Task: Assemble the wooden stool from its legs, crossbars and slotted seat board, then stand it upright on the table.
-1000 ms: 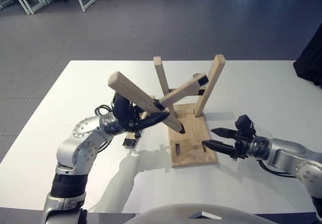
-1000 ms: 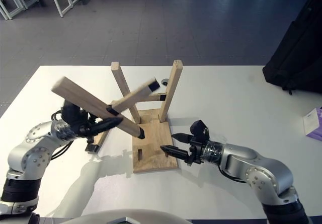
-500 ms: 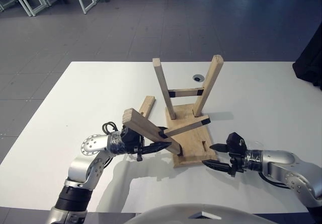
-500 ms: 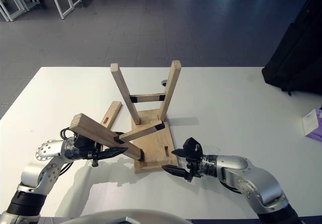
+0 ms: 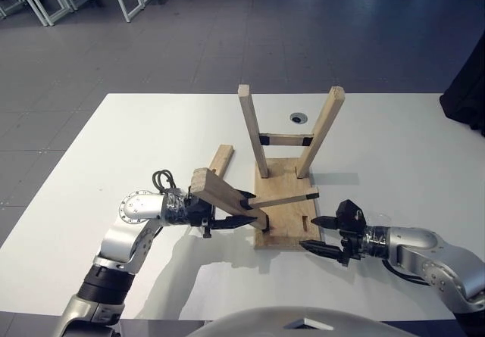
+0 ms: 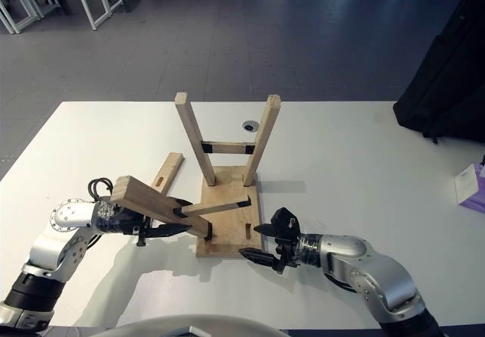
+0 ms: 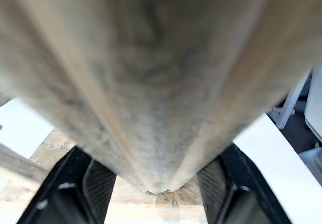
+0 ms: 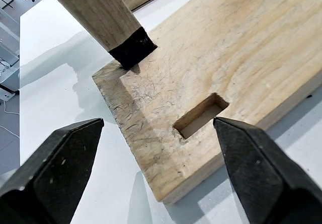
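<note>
The slotted seat board [image 5: 286,214] lies flat on the white table. At its far end two legs [image 5: 253,131] joined by a crossbar [image 5: 285,139] stand upright in it. My left gripper [image 5: 236,210] is shut on a second leg [image 5: 220,195], which slants low with its black tip at the board's near left corner. That leg's crossbar [image 5: 282,198] reaches across over the board. Black fingers [image 7: 95,186] flank the leg in the left wrist view. My right gripper [image 5: 319,232] is open at the board's near right corner, with an empty slot [image 8: 201,116] between its fingers [image 8: 53,168].
A loose wooden piece [image 5: 220,160] with a slot lies on the table left of the board. A round hole [image 5: 299,117] is in the tabletop behind the upright legs. Bare table [image 5: 409,163] extends to the right and far side.
My left arm has brought the leg and its crossbar down from high above the board to its near left corner. My right gripper has moved toward the board's near edge.
</note>
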Motion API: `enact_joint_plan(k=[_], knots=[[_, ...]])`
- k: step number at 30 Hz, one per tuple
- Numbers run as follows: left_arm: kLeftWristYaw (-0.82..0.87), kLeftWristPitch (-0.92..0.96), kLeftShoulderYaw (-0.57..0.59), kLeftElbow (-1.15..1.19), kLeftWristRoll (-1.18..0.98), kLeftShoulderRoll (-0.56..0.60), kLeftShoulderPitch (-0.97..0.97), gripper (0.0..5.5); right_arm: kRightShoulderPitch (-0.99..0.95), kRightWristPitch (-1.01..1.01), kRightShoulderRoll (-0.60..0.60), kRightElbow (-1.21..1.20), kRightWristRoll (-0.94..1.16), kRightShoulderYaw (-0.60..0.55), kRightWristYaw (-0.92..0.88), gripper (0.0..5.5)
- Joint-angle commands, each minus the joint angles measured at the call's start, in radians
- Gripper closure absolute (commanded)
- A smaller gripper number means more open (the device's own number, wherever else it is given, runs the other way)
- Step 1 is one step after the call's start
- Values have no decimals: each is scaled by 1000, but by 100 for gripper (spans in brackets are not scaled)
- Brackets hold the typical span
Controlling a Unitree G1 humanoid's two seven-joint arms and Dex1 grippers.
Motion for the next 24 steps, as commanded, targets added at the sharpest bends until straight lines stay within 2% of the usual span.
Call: enact_joint_plan(k=[1,5,9,11,13,16,20,24], knots=[[88,68,-111,87,258,68,0,345,-5,27,14,-19,0,-14,-22,147],[118,179,-257,156,368,86,-34,345,-6,34,47,-16,3,-23,-61,147],[212,198,-338,235,478,79,-64,345,-13,35,90,0,-4,-39,-115,147],[201,343,-374,234,423,94,-60,345,-14,34,104,3,-7,-41,-135,147],[221,399,-349,272,329,67,-69,345,-14,31,118,1,-8,-45,-152,147],[253,258,-344,347,366,57,-96,345,-18,29,130,6,-6,-52,-171,147],[240,206,-312,301,320,57,-136,345,-23,34,135,7,-7,-52,-179,147],[262,62,-308,306,387,70,-193,345,-29,38,140,11,-10,-49,-187,147]])
